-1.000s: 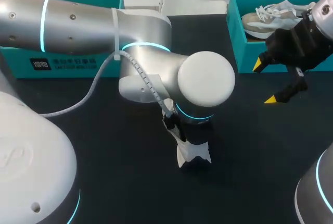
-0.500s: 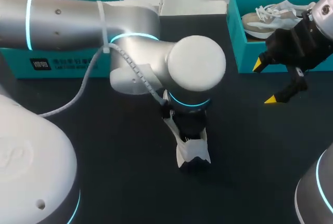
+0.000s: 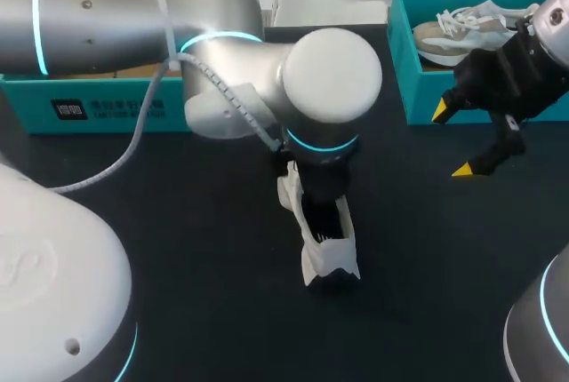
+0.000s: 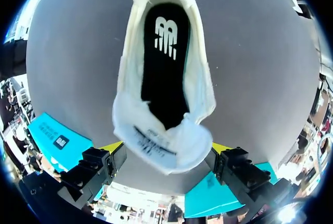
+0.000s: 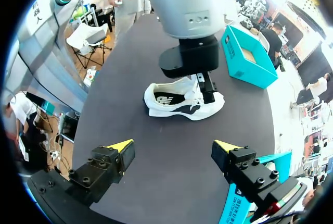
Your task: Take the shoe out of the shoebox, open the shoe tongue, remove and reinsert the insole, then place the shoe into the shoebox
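A white shoe with a dark side panel is standing on its sole near the middle of the dark table, well apart from the shoebox. Its white tongue is folding forward toward the toe, showing its labelled underside and leaving the opening wide. A black insole with a white logo is lying flat inside. The teal shoebox is sitting open at the far right, holding a second pale shoe with white laces.
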Robot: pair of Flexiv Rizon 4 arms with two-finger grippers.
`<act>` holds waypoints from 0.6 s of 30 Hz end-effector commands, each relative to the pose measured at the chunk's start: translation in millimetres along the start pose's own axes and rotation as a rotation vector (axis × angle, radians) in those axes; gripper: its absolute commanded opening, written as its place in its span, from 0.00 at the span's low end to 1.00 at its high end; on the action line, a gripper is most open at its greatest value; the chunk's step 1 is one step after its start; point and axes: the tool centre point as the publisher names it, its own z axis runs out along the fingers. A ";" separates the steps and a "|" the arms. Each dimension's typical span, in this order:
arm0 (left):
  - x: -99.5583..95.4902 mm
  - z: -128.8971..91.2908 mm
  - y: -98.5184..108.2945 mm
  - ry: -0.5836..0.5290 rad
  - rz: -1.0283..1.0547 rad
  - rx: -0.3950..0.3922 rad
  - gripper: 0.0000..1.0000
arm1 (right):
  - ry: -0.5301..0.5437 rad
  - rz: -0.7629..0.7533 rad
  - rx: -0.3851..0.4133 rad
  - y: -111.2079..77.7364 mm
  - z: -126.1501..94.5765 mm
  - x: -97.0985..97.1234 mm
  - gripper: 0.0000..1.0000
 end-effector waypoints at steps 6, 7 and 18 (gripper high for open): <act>-12.4 2.0 16.5 -0.001 -0.004 0.009 0.22 | 0.002 0.001 0.002 0.7 1.5 -1.3 1.00; -13.0 2.1 16.4 -0.001 0.002 0.015 0.22 | 0.002 0.001 0.002 0.7 1.5 -1.3 1.00; -1.3 -2.4 4.1 0.005 0.062 0.037 0.22 | 0.002 0.001 0.002 0.7 1.5 -1.3 1.00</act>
